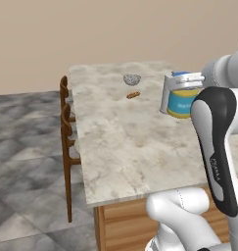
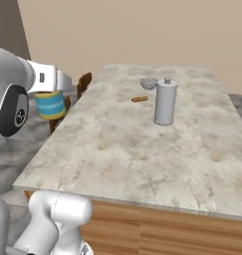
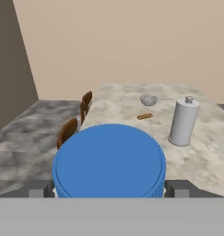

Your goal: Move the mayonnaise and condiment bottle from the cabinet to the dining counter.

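The mayonnaise (image 1: 182, 104) (image 2: 50, 105) is a short jar with a blue lid and a blue and yellow label, and it hangs in the air at the left side of the dining counter (image 1: 120, 147) (image 2: 132, 149). My gripper (image 1: 184, 81) (image 3: 109, 189) is shut on it near the lid. In the hand view the blue lid (image 3: 109, 159) sits between the two fingers (image 3: 39, 189), with the counter (image 3: 205, 152) stretching beyond. The condiment bottle and the cabinet are out of view.
A tall grey cylinder with a knob top (image 2: 165, 102) (image 3: 183, 120) stands on the counter. Behind it lie a small grey bowl-like thing (image 1: 132, 79) (image 2: 148, 83) and a small brown item (image 1: 133, 95) (image 2: 139, 99). Wooden chairs (image 1: 66, 127) (image 3: 85, 103) line the counter's left side.
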Robot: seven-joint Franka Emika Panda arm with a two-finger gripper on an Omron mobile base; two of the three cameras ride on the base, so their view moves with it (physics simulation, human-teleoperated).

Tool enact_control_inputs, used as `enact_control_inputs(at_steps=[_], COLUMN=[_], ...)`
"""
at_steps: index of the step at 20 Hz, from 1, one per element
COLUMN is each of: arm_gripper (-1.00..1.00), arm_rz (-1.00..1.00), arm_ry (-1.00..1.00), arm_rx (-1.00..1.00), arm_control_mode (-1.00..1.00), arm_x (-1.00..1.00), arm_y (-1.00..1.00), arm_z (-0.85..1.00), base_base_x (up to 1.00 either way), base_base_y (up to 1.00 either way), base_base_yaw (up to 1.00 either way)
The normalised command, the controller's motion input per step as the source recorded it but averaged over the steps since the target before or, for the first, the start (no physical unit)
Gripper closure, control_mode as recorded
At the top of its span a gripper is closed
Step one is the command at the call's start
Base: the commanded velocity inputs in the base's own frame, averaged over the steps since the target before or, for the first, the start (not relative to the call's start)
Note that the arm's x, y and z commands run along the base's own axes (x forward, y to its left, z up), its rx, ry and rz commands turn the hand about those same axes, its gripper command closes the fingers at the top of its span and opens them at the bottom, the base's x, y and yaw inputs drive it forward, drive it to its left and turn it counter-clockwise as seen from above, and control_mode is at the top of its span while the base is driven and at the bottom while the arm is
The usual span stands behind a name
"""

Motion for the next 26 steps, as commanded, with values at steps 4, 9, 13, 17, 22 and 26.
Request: enact_control_inputs(at_steps=[4, 9, 13, 17, 22, 26], arm_gripper=[1.0, 1.0, 1.0, 1.0, 1.0, 1.0], arm_rz=[0.0, 0.0, 0.0, 0.0, 0.0, 0.0], arm_ry=[0.0, 0.03, 0.06, 0.02, 0.0, 0.0], arm_rx=[0.0, 0.0, 0.0, 0.0, 0.01, 0.0], arm_control_mode=[1.0, -1.0, -1.0, -1.0, -1.0, -1.0], arm_x=[0.0, 0.07, 0.33, 0.34, 0.3, 0.22], arm_y=[0.0, 0.01, 0.0, 0.0, 0.0, 0.0], arm_z=[0.0, -0.1, -0.53, -0.76, -0.82, -0.57], base_base_x=[0.03, 0.03, 0.0, 0.0, 0.0, 0.0], base_base_y=[0.0, 0.0, 0.0, 0.0, 0.0, 0.0], base_base_yaw=[0.0, 0.0, 0.0, 0.0, 0.0, 0.0])
